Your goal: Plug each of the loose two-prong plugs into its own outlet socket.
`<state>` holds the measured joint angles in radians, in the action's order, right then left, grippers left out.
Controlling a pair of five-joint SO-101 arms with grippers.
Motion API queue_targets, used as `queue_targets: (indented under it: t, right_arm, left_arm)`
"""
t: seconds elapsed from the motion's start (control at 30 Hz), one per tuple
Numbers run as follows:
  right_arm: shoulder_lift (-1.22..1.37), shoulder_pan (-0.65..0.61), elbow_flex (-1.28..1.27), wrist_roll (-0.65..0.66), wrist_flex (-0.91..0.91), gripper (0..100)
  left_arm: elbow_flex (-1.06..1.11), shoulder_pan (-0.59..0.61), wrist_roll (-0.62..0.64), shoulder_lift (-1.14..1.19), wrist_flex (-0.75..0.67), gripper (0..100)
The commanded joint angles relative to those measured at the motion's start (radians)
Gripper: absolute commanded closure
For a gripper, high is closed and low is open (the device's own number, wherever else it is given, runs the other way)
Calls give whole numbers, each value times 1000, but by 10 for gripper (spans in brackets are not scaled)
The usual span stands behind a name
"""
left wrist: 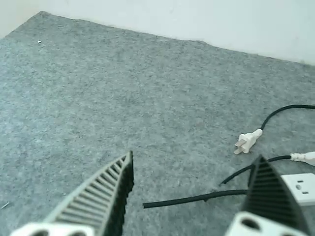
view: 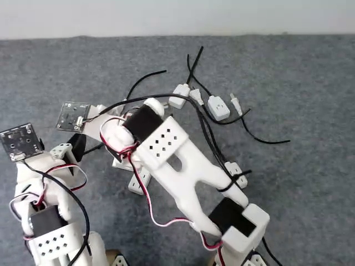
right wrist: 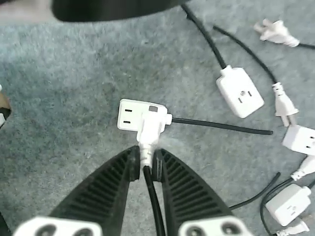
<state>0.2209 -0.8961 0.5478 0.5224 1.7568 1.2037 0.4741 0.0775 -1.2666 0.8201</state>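
Note:
My right gripper is shut on the neck of a white two-prong plug, just where its black cable leaves it. That plug is seen over one end of a white outlet block, whose other pair of slots shows bare; I cannot tell how deep it sits, or whether it touches the block at all. My left gripper hangs open over grey carpet, holding nothing. Beyond it lie a loose white plug and a white outlet socket. From above, more sockets and plugs lie behind the right arm.
Other sockets and loose plugs are scattered around the held one. Black cables loop across the grey carpet. The left arm stands at the near left, and a pale wall borders the far side.

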Motion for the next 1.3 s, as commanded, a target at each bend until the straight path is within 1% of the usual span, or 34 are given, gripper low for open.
queue_targets:
  t: [0.0, 0.3, 0.43, 0.6, 0.77, 1.13, 1.27]
  right_arm:
    - [7, -5, 55, 23, 39, 989]
    - [127, -4, 51, 23, 41, 989]
    - [128, -12, 8, 15, 41, 989]
    - [130, -15, -11, 14, 41, 989]
    - [139, -19, -11, -34, 39, 989]
    - [130, -21, -64, -75, 39, 989]
    - [130, -54, -66, -121, 39, 989]
  left_arm:
    - [-18, 8, 18, -11, -31, 633]
    - [-5, 15, 15, -11, -54, 633]
    - [10, 60, 17, -9, -103, 633]
    - [19, 55, 17, -9, -107, 633]
    - [19, 55, 17, -9, -106, 633]
    - [21, 55, 17, -9, -104, 633]
    - [21, 55, 17, -9, -104, 633]
